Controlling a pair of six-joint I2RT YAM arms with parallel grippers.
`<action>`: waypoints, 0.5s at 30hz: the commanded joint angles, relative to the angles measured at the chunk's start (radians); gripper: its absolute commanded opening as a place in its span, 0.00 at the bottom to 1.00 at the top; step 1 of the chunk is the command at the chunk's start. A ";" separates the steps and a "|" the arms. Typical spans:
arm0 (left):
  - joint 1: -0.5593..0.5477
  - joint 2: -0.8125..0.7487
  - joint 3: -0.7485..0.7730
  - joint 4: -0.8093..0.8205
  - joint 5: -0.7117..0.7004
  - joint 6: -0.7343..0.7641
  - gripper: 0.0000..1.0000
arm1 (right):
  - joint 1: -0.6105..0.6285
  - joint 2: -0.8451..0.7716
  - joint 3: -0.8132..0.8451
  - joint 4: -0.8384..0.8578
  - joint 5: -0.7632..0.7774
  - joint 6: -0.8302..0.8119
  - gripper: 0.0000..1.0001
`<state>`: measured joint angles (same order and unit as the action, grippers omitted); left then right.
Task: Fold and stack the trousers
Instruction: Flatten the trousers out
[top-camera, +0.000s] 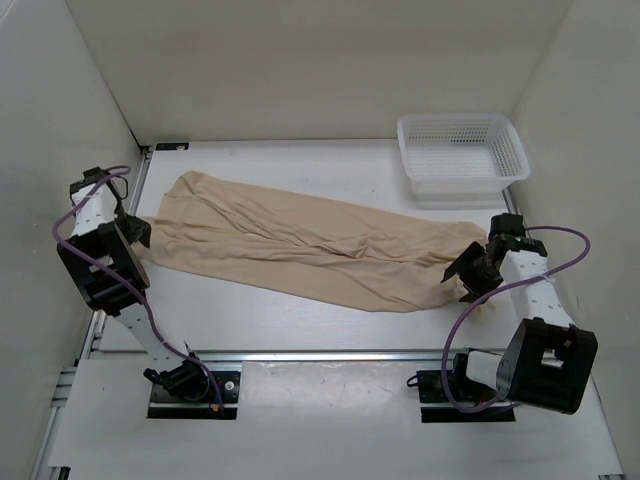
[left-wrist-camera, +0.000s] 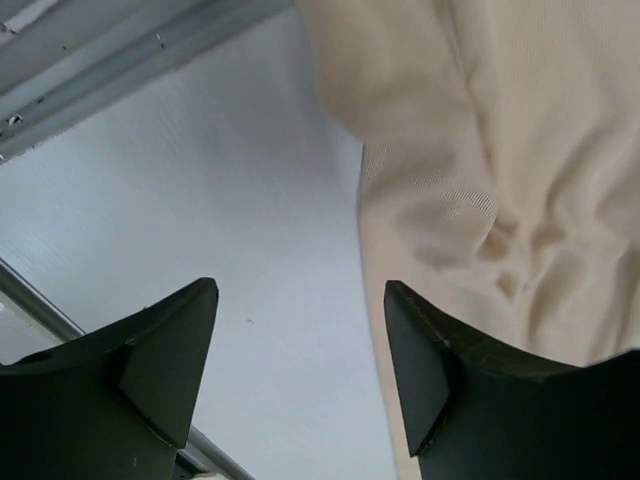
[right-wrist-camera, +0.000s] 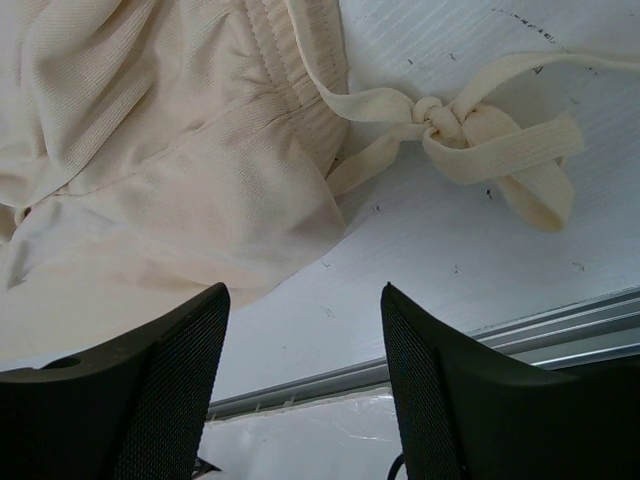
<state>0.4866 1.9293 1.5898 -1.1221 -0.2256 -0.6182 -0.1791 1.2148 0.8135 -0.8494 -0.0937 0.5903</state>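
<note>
The beige-tan trousers (top-camera: 310, 238) lie spread flat and wrinkled across the table, slanting from far left to right. Their waistband end is on the right, where a knotted drawstring (right-wrist-camera: 440, 118) rests on the bare table. My left gripper (top-camera: 140, 232) hangs open at the left leg end. In the left wrist view this gripper (left-wrist-camera: 300, 285) has bare table between its fingers, and the trousers' edge (left-wrist-camera: 480, 150) runs just beside the right finger. My right gripper (top-camera: 462, 272) is open by the waistband's near corner. Its jaws (right-wrist-camera: 305, 290) hold nothing, with fabric (right-wrist-camera: 150, 170) ahead and to the left.
A white mesh basket (top-camera: 465, 183) stands at the back right, beyond the waistband end. White walls close in on the left, right and back. A metal rail (right-wrist-camera: 400, 365) runs along the table's near edge, and another rail (left-wrist-camera: 120, 60) borders the left side.
</note>
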 joint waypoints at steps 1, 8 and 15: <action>-0.035 -0.090 -0.082 0.067 0.028 -0.004 0.78 | -0.002 0.006 0.035 0.012 -0.011 -0.011 0.68; -0.075 0.017 -0.145 0.117 0.046 -0.014 0.93 | -0.002 -0.012 0.003 0.012 -0.011 0.020 0.69; -0.146 0.085 -0.125 0.142 0.055 -0.023 0.11 | -0.002 0.015 -0.028 0.027 0.032 0.054 0.71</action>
<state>0.3637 2.0155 1.4464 -1.0100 -0.1783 -0.6422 -0.1791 1.2198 0.8005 -0.8383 -0.0795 0.6224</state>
